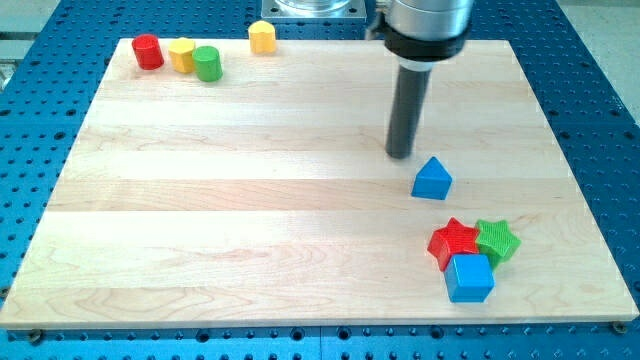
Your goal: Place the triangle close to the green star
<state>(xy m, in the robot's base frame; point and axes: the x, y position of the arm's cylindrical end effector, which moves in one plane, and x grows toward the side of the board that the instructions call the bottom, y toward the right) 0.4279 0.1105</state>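
Note:
A blue triangle block (432, 179) lies right of the board's middle. My tip (402, 155) stands just above and to the left of it, a small gap apart. The green star (497, 240) lies at the lower right, below and right of the triangle. A red star (454, 241) touches the green star's left side. A blue cube (469, 277) sits just below the two stars.
At the top left a red cylinder (148, 51), a yellow block (181, 54) and a green cylinder (207, 63) stand in a row. Another yellow block (262, 36) sits at the top edge. The wooden board (250, 200) lies on a blue perforated table.

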